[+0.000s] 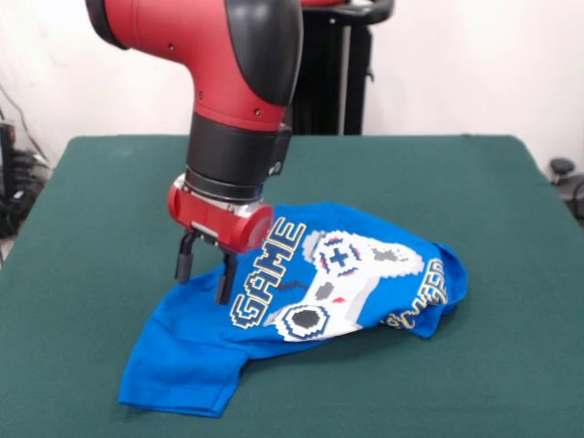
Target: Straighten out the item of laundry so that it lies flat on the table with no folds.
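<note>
The blue T-shirt (301,301) lies on the green table (91,219), midway across and towards the front. Its white game controller print and "GAME" lettering face up. Its right side is folded over, so other lettering curls round the fold. A sleeve sticks out at the lower left. My gripper (202,285) hangs from the red and black arm over the shirt's upper left edge. Its two black fingers (185,260) stand apart with nothing between them. The right finger is over the cloth; I cannot tell whether it touches.
The black pedestal (338,73) stands behind the table's far edge. Cables (14,173) hang by the left edge, and a dark object (561,169) sits beyond the right edge. Bare green cloth lies on all sides of the shirt.
</note>
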{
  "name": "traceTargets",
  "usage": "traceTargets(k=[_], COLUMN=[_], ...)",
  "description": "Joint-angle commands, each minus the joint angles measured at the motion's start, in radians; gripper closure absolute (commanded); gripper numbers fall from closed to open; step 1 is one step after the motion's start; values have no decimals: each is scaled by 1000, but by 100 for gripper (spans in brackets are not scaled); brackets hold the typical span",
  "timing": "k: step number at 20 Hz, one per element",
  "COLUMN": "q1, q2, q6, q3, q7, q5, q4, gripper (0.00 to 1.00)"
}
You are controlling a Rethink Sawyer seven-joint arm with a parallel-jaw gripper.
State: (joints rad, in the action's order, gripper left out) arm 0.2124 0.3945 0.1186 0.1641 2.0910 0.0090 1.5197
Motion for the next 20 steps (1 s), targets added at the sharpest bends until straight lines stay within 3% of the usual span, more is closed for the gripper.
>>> traceTargets(k=[1,12,20], q1=[-8,-8,44], q2=[-30,-36,-28], q6=[122,168,208], q3=[-115,-105,-149], q7=[86,75,50], q5=[12,9,-5], q4=[55,64,128], gripper=[0,0,0])
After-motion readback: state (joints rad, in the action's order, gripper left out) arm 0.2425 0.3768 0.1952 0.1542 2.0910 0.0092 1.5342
